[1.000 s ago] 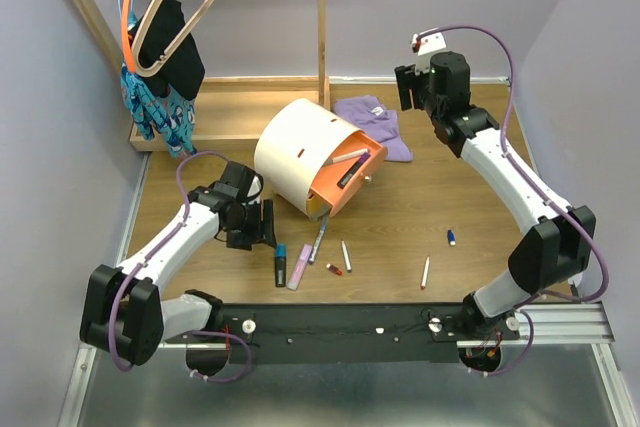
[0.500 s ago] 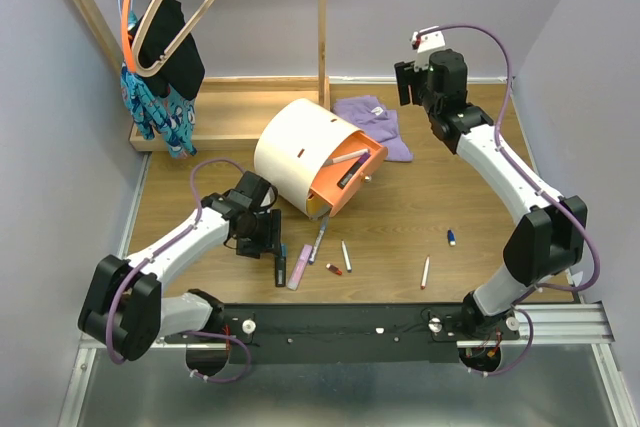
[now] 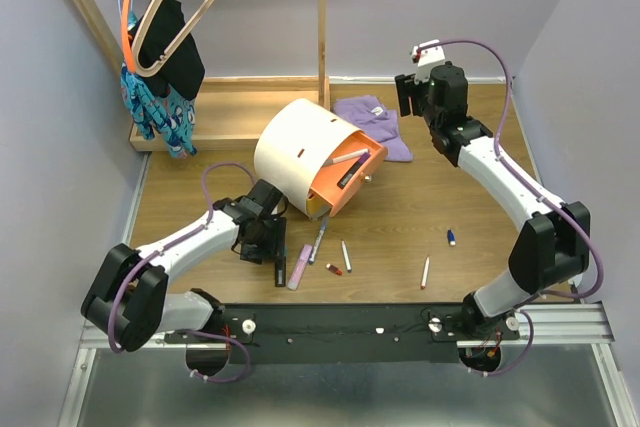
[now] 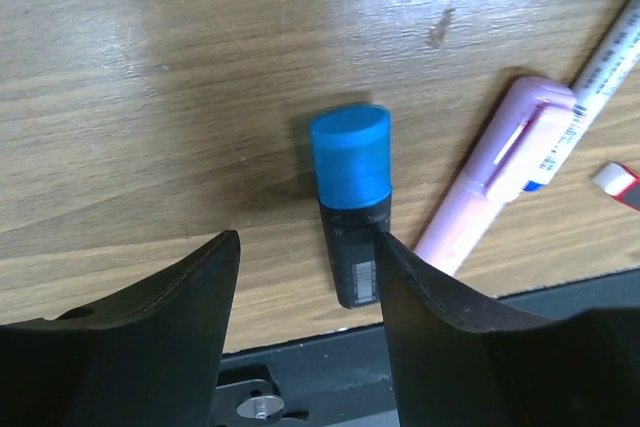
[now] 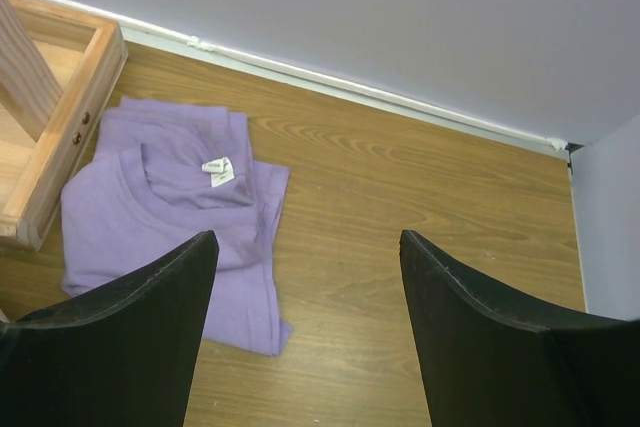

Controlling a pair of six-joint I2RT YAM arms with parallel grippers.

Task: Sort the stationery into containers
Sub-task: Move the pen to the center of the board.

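Hovering over the blue-capped black marker (image 4: 350,209) by the table's (image 4: 150,67) near edge, left of middle, with left gripper (image 4: 305,239) parted and empty. Long axis across the closing line, body against the right-hand finger: shown from the wrist only, half hidden from overhead. Well apart, near the far-right corner: right gripper (image 5: 305,247), wide, empty.

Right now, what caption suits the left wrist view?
Open left gripper flanks a blue-capped marker, pink highlighter alongside.

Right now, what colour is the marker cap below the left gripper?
Bright blue cap on a black marker; clearest in left wrist view.
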